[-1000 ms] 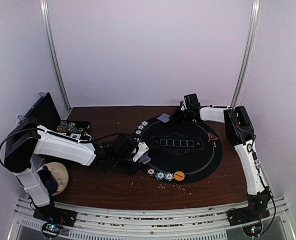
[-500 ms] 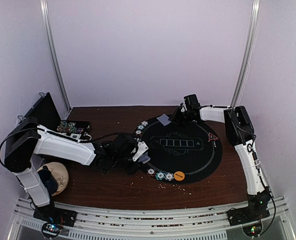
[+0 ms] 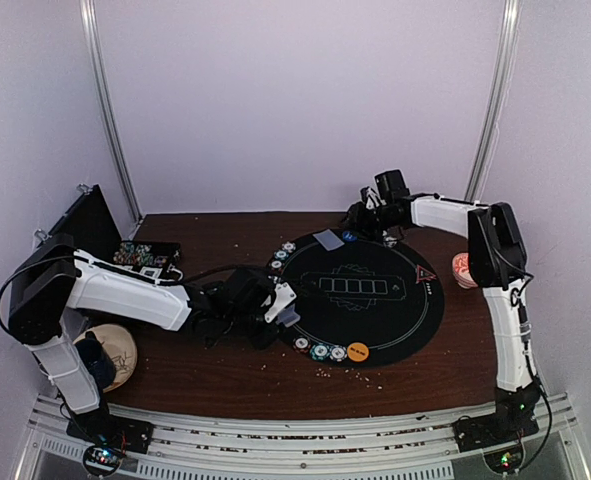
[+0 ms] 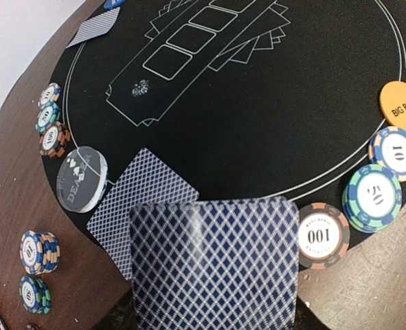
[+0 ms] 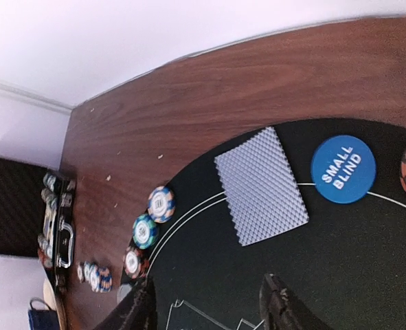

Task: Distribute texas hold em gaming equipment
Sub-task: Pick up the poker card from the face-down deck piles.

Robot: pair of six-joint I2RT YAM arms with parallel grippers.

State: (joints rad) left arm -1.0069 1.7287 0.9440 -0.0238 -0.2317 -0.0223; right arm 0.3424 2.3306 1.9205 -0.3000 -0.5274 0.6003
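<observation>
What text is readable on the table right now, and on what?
"BIG BLIND": orange disc
"SMALL BLIND": blue disc
"DEALER": clear button
"001" (100 upside down): red chip
"50": green chip
"10": blue chip
Other chips: too small to read.

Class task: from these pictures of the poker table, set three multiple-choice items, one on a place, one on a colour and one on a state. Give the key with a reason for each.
1. Where does the orange BIG BLIND disc lie?
A. on the black mat, at its edge beside striped chips
B. at the mat's centre
C. off the mat

2. What colour is the SMALL BLIND disc?
A. red
B. blue
C. green

3. How does the right gripper stand?
A. shut on a chip
B. shut on a card
C. open, holding nothing

Key:
1 A: it sits on the mat's rim next to the chips.
2 B: its face is blue with white letters.
3 C: its fingers stand apart with only mat between them.
</observation>
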